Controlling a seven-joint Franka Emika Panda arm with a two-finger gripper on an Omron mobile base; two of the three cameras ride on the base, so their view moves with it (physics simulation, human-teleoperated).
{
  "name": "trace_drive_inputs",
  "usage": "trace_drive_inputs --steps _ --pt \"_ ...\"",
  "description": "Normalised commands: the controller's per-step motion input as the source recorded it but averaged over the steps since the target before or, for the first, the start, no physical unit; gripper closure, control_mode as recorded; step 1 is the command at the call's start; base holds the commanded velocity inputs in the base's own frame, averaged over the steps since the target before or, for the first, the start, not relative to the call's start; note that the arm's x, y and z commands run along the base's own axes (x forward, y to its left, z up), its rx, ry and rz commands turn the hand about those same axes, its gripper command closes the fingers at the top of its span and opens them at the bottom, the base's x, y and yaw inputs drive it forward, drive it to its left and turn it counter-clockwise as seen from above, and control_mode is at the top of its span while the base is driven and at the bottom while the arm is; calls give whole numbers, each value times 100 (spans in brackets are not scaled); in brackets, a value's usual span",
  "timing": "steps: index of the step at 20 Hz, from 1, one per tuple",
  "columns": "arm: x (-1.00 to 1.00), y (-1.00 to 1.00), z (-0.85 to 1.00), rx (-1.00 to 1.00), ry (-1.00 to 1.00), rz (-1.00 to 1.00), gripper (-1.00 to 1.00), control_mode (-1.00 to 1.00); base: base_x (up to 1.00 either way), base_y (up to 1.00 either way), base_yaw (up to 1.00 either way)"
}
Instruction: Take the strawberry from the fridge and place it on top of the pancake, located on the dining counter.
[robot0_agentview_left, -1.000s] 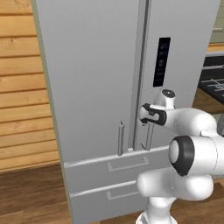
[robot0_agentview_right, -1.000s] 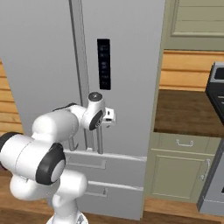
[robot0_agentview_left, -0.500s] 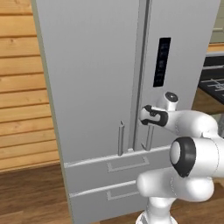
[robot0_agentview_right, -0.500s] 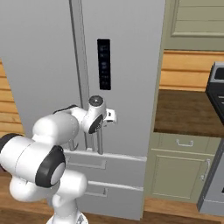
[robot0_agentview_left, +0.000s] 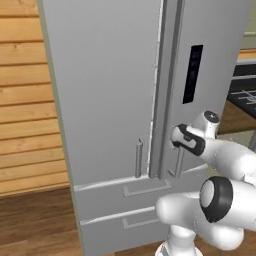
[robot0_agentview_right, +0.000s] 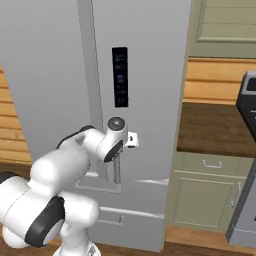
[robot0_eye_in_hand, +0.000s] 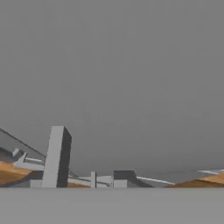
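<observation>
Since a second ago the gripper (robot0_agentview_left: 176, 143) has pulled back the right door's handle (robot0_agentview_left: 178, 162) of the fridge (robot0_agentview_left: 105, 100). From the left base view the right door looks only just open, so the strawberry is presumably inside, unseen; the hand covers the fingers, so I cannot tell how tightly they clamp the bar. From the right base view the wrist is at the same handle (robot0_agentview_right: 117, 172), with green cabinets (robot0_agentview_right: 207, 192) and a counter (robot0_agentview_right: 212, 130) just right of the fridge. The hand view looks flat onto grey door. That berry will likely be light, soft and bruisable, best pinched gently across its middle; the door stands in the way.
</observation>
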Motion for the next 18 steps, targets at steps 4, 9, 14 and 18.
trace_drive_inputs --steps 4,9,14,18 --pt "-99 -100 0 0 -8 0 100 -100 0 0 0" --pt "-70 -89 0 1 -7 0 100 -100 0 0 0" --pt "-14 -40 27 -1 -15 5 -100 -100 0 0 0" --pt "0 -17 61 -7 -10 5 -100 -100 0 0 0"
